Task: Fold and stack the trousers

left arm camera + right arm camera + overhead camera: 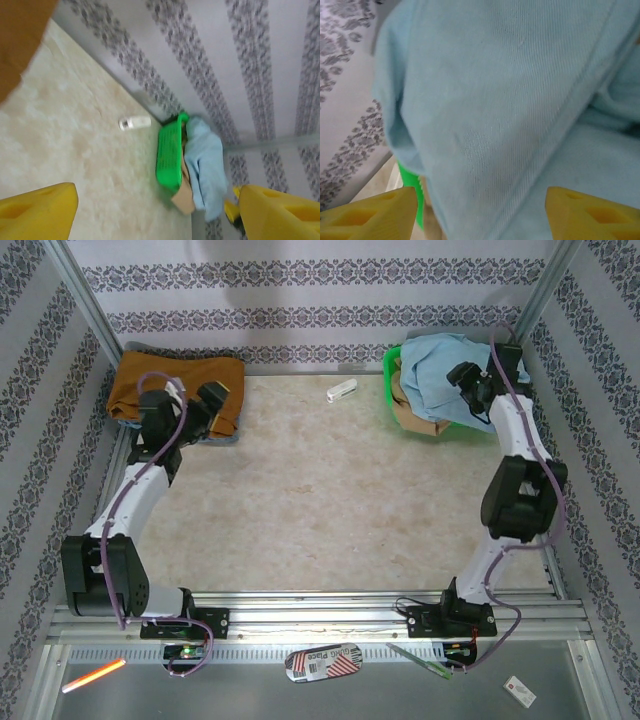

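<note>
The pale sky-blue trousers (440, 372) lie bunched on top of a green basket (388, 368) at the far right corner. My right gripper (468, 382) hangs right over them. In the right wrist view, the blue cloth (510, 100) bulges close between my yellow fingers (375, 215), which stand wide apart; the gripper (480, 202) is open. My left gripper (198, 410) is at the far left, beside a rust-orange garment (180, 380). It is open (157, 200) with nothing between its fingers, and faces across the table toward the trousers (207, 165).
A tan garment (412, 420) sticks out under the trousers at the basket's near side. A small white object (341, 391) lies by the back wall. Patterned walls and metal frame posts close the table on three sides.
</note>
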`<state>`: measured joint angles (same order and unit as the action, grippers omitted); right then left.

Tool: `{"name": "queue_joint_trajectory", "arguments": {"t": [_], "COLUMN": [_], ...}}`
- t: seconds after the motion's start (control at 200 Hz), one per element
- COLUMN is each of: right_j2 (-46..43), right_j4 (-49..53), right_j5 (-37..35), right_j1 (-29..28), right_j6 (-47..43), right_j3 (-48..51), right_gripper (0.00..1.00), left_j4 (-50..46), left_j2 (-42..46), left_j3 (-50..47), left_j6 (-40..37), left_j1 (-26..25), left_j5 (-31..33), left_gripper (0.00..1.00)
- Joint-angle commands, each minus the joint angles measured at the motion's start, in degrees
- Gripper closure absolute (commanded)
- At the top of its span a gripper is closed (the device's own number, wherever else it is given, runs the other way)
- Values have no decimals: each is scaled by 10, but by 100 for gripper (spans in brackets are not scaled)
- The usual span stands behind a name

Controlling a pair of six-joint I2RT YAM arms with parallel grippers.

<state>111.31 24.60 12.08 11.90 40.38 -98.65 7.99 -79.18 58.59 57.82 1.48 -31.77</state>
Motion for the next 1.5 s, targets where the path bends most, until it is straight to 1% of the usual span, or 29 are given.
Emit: {"name": "queue_joint_trajectory", "arguments": {"t": [0.0,0.09,0.12,0.14,0.18,0.23,0.275,0.325,0.42,0.644,0.774,0.889,0.989,1.044,1.089,1.154,1.214,1.279,1.284,1.304,1.359,1.379,1.394,1.444,1.459,1.464,1.494], "right_j2": [34,66,74,79,83,83,80,69,29,-104,-151,-212,-280,-318,-352,-399,-434,-444,-444,-444,-436,-431,-429,-425,-425,-425,-428], "right_j4": [48,67,71,70,63,53,48,41,33,-9,-4,-5,4,6,8,-3,-24,-27,-28,-31,-34,-32,-32,-35,-35,-34,-26], "right_j5": [-3,-9,-7,-6,-3,4,14,19,3,-37,-23,-8,-18,-30,-57,-86,-86,-77,-76,-69,-57,-48,-38,4,12,16,26], "right_j1": [1,3,3,3,2,3,1,-3,-20,-50,-69,-104,-165,-217,-260,-324,-385,-447,-451,-467,-503,-511,-516,-529,-533,-534,-539], "right_j6": [22,27,29,30,33,35,37,34,23,0,-15,-29,-67,-90,-109,-112,-106,-97,-96,-93,-81,-76,-74,-68,-67,-67,-70], "right_j3": [-30,-64,-73,-76,-77,-75,-75,-71,-57,-12,-19,-17,-10,11,34,84,144,196,200,216,252,262,269,291,297,299,306], "right_gripper": [33,33,36,41,57,72,88,100,100,100,100,100,100,100,100,100,100,100,100,90,53,42,37,27,17,15,10], "left_j4": [-16,-3,3,6,14,18,20,20,26,36,41,37,30,24,20,18,14,0,-1,-6,-14,-18,-21,-31,-33,-34,-41], "left_j2": [-2,-5,-10,-13,-19,-25,-29,-32,-33,-32,-31,-24,-15,-8,-4,1,6,13,13,17,26,30,33,43,45,46,53], "left_j3": [18,9,7,7,8,9,9,10,8,4,4,6,3,3,4,4,5,10,10,11,9,9,9,11,12,12,13], "left_j6": [-29,-24,-18,-14,-8,-4,-4,-4,-7,-18,-24,-36,-40,-47,-51,-54,-58,-66,-67,-69,-78,-80,-82,-87,-90,-90,-93], "left_j1": [-18,-33,-35,-36,-38,-38,-38,-38,-40,-47,-51,-55,-55,-55,-55,-55,-55,-53,-53,-52,-52,-52,-52,-52,-51,-51,-51], "left_j5": [-17,-22,-29,-34,-45,-53,-56,-59,-62,-69,-75,-73,-63,-57,-53,-51,-48,-43,-42,-38,-24,-19,-16,-8,-6,-5,0], "left_gripper": [17,18,18,19,19,20,21,22,22,23,23,23,24,24,24,24,24,23,23,23,22,21,20,19,19,18,18]}}
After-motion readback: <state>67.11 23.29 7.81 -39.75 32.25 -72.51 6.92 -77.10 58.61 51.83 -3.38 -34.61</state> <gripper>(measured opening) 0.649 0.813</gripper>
